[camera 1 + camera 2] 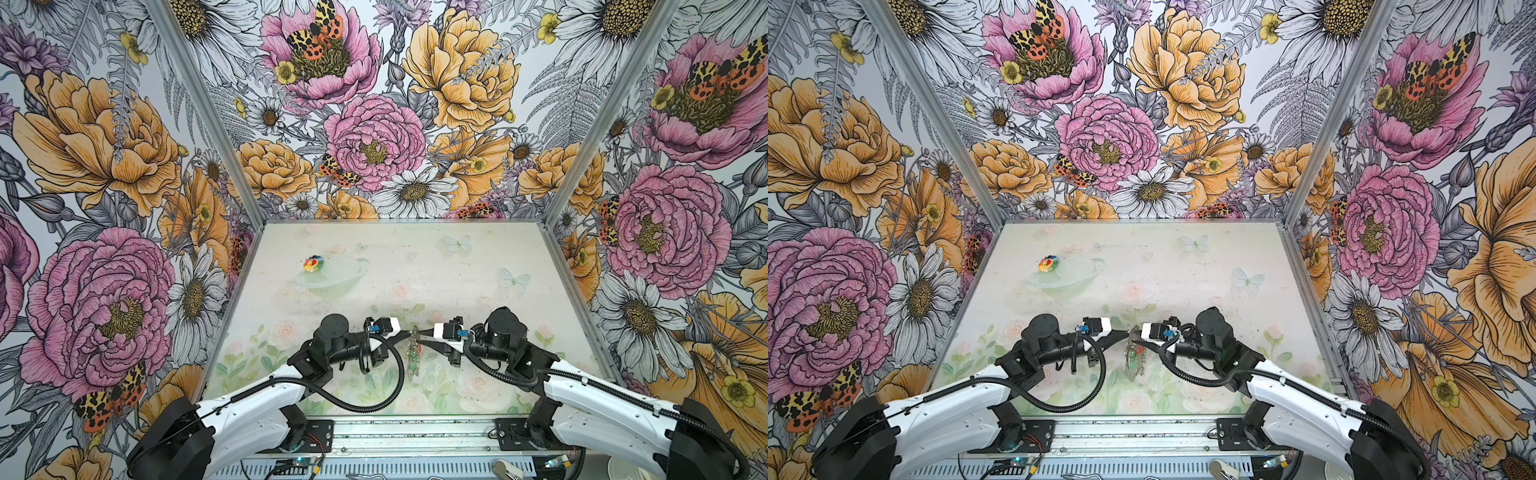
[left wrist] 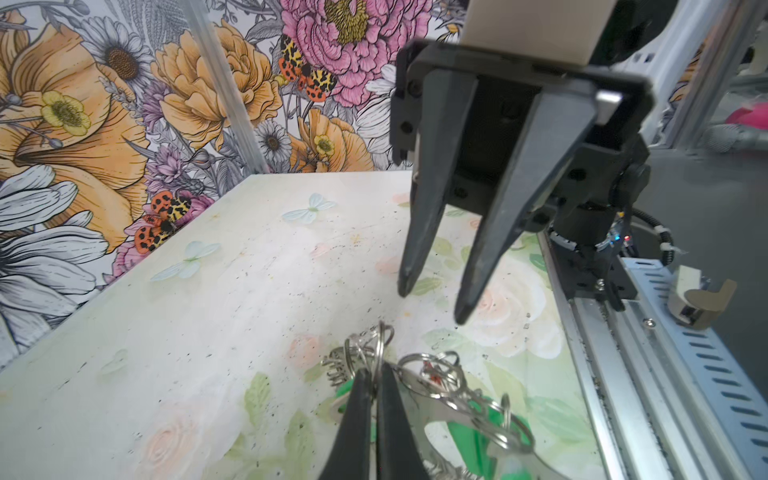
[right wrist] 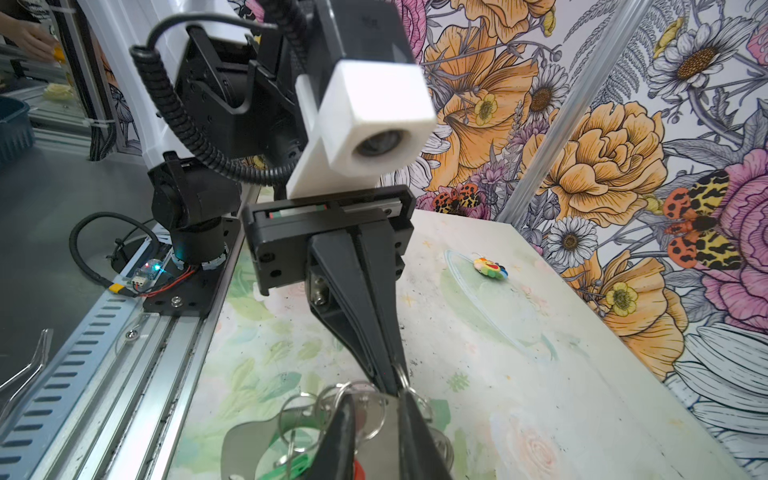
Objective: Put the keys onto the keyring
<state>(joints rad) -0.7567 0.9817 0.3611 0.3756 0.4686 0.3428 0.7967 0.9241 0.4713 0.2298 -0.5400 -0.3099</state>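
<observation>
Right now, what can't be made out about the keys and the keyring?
- keys: green heads partly behind the left gripper, cut off by the left wrist view's edge; count unclear.
- keyring: too small in both top views to tell which loops carry keys.
- Pinched loop: hidden between the left gripper's fingers.

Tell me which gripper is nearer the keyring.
Left. The left gripper is clamped on a wire loop of the keyring; the right gripper hangs open just short of it.
</observation>
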